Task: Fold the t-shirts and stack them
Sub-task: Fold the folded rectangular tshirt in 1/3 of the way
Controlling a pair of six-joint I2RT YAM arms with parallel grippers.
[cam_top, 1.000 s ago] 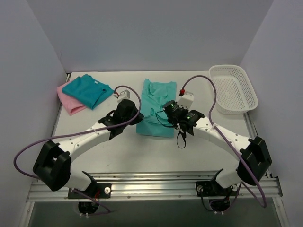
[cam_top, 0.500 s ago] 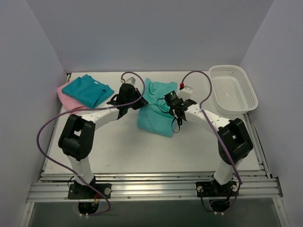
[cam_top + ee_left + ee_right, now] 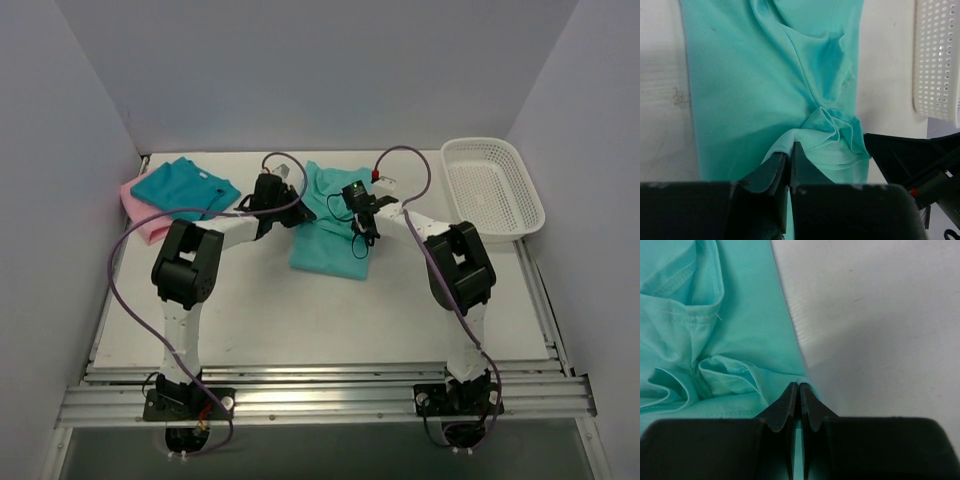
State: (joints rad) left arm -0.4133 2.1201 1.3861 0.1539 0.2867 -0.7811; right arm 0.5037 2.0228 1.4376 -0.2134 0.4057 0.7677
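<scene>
**Sea-green t-shirt [image 3: 325, 238] pinched by 2 grippers**

It lies on the table [image 3: 300, 310] near the middle of the far edge. The teal-blue t-shirt [image 3: 185, 190] rests on the pink t-shirt [image 3: 148, 225] at the far-left corner. The left gripper [image 3: 789, 150] and right gripper [image 3: 799, 390] each clamp bunched sea-green fabric.

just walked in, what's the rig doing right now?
It's mid-fold on the light green shirt in the middle of the table. The left hand and the right hand are each shut on a bunched bit of its fabric, one on either side. The teal shirt already lies folded on the pink shirt at the far left corner, so this looks like the last one to fold. The white basket sits at the far right, untouched.
</scene>
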